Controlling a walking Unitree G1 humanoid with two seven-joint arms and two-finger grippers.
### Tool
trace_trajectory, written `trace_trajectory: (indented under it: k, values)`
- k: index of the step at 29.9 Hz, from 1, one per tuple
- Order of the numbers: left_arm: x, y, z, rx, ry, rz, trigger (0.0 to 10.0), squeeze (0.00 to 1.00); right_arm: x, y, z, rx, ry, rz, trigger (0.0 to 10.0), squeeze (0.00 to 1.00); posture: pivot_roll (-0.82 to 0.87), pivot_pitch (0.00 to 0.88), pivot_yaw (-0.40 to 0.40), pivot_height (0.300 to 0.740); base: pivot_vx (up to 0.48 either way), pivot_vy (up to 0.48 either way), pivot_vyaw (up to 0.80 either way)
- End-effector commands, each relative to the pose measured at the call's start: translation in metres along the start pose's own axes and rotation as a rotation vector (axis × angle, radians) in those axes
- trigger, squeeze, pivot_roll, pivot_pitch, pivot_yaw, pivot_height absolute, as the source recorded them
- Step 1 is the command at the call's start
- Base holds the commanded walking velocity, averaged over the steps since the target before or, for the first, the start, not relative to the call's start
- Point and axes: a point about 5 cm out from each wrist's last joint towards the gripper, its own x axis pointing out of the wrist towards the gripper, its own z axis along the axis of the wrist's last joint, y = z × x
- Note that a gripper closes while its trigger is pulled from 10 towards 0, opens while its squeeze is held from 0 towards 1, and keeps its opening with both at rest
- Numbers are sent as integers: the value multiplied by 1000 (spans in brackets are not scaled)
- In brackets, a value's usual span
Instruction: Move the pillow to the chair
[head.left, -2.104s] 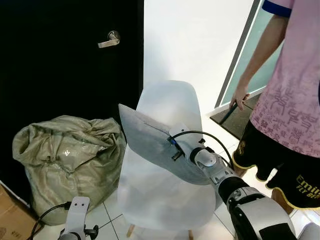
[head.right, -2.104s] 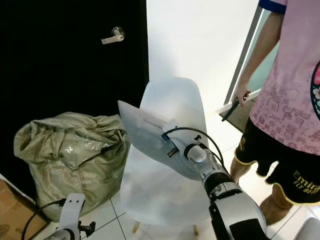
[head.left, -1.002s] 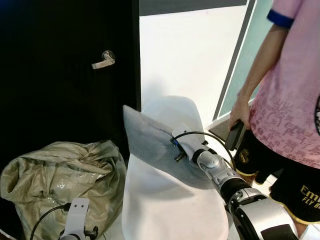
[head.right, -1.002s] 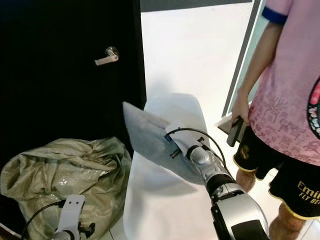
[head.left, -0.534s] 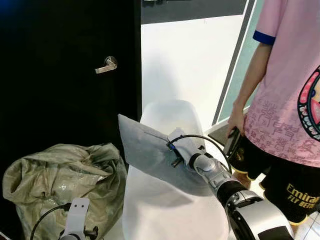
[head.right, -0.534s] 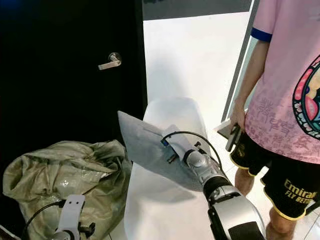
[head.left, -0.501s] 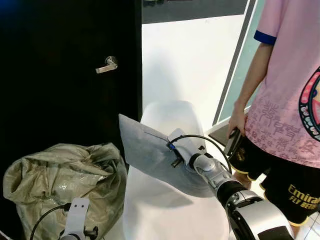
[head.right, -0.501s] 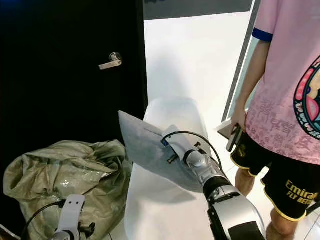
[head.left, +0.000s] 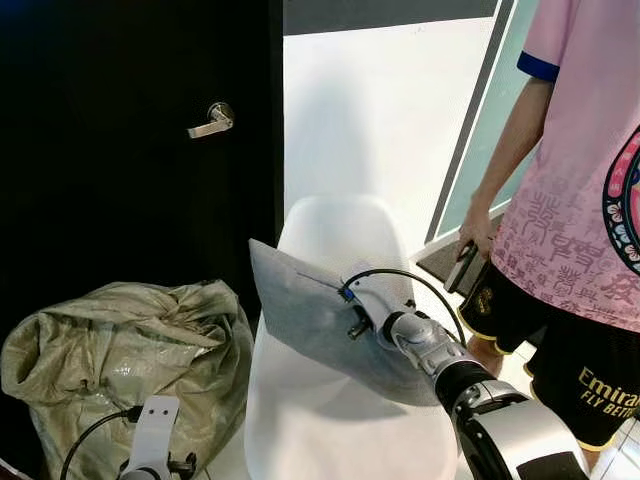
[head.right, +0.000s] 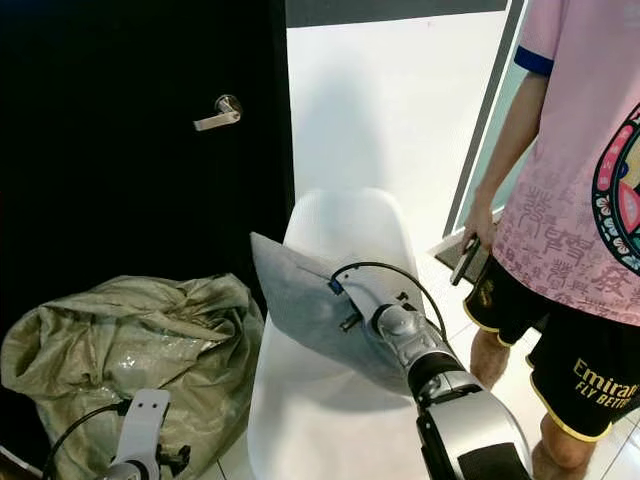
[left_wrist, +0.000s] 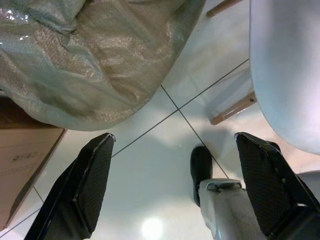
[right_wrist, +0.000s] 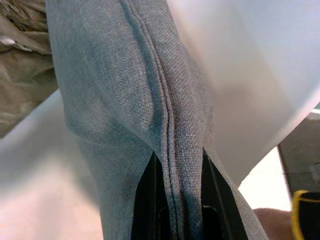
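Person (head.left: 580, 230) in pink shirt stands just beside white chair (head.left: 340, 420), dark phone (head.left: 461, 268) in hand. Lumpy green sack (head.left: 120, 350) near black door (head.left: 130, 150). Chair legs mostly hidden. Right gripper (right_wrist: 172, 200) pinches grey pillow (head.left: 310, 315) seam, pillow above seat. Left gripper (left_wrist: 172, 187) fingers wide apart, high over floor tiles (left_wrist: 150, 200).

pretty uneven exposure here. the white wall (head.left: 370, 110) and white chair (head.left: 335, 420) are nearly blown out, while the black door (head.left: 130, 200) is crushed to pure dark. the pillow (head.left: 310, 315) drops a soft shadow on the seat. a round light glare sits on the floor tiles (left_wrist: 150, 227). head views sharp, wrist close-ups slightly soft.
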Motion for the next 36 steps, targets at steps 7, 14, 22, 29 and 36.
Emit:
trace_trajectory:
  k: [7,14,22,29,36]
  values:
    - [-1,3,-7,6,29,5,10000,0,1,1,7,35,-22,1,10000,0,-78,74,-40,640,0,0,0]
    - [-2,3,-8,8,30,6,10000,0,2,6,7,20,-28,27,10000,0,-75,79,-38,620,0,0,0]
    - [-2,4,-8,12,30,5,10000,0,2,12,-3,-28,23,51,10000,0,-74,92,-35,595,0,0,0]
    - [-3,5,-10,13,33,5,10000,0,-2,22,-31,-165,167,132,10000,0,-67,106,-36,560,0,0,0]
    - [-3,5,-12,14,36,6,10000,0,-5,23,-42,-175,229,192,10000,0,-62,115,-32,551,0,0,0]
